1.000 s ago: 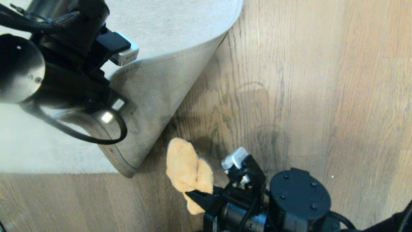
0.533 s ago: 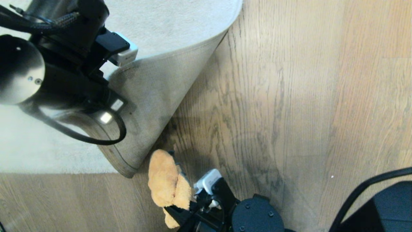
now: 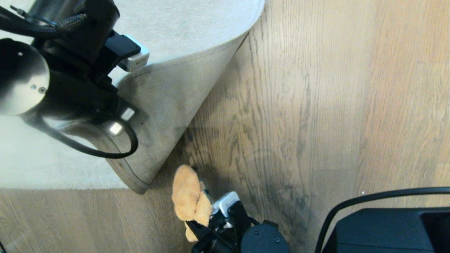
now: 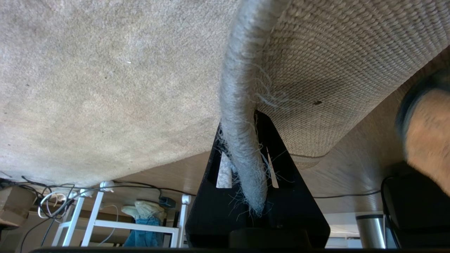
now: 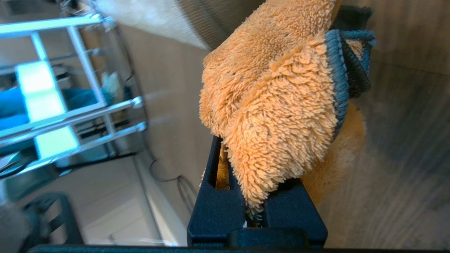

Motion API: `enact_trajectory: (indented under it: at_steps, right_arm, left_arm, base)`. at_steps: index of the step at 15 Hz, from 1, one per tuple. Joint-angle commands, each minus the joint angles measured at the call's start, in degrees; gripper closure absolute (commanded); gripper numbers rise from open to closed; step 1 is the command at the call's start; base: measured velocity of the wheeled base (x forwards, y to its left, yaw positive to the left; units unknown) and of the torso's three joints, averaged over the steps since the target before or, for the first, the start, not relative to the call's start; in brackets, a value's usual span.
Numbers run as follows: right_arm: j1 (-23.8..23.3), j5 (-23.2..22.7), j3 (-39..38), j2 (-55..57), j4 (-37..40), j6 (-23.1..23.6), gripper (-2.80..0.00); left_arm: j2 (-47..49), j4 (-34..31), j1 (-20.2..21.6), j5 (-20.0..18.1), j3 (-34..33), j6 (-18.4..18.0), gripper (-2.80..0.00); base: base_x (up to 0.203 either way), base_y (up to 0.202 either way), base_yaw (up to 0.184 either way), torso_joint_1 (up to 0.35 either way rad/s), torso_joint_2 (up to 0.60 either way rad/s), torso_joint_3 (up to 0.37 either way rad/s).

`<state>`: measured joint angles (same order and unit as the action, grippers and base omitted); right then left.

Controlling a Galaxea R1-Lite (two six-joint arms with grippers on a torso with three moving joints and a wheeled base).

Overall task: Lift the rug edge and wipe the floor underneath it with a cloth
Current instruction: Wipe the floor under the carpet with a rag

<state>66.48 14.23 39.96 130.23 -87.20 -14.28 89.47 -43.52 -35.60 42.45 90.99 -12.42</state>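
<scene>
While left hand pinches rug edge, right hand grips cloth.

One rug, with one rug edge folded up. One orange cloth. Two claws: the left claw and the right claw. One floor. One white rack.

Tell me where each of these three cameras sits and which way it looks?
Head view: high up, looking down at floor, both arms showing.
Left wrist view: behind the left gripper, shut on the rug edge.
Right wrist view: behind the right gripper, shut on the orange cloth.
Shared: head view also shows cloth and lifted rug edge.
</scene>
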Motion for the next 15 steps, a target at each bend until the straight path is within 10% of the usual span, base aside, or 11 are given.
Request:
enact_trajectory:
  at_steps: [1,15]
  right_arm:
    - [-0.47,0.71,0.01,2.00,-0.89,-0.06,0.00]
    - [-14.10,0.86,7.17,4.74,-2.10,3.55,0.00]
  left_arm:
    - [0.18,-0.25,-0.08,0.27,-0.02,-0.06,0.00]
    - [0.36,-0.16,-0.17,0.27,-0.46,0.03,0.00]
  base:
    - [0.000,0.000,0.000,0.000,0.00,0.000]
    - [0.000,0.000,0.000,0.000,0.00,0.000]
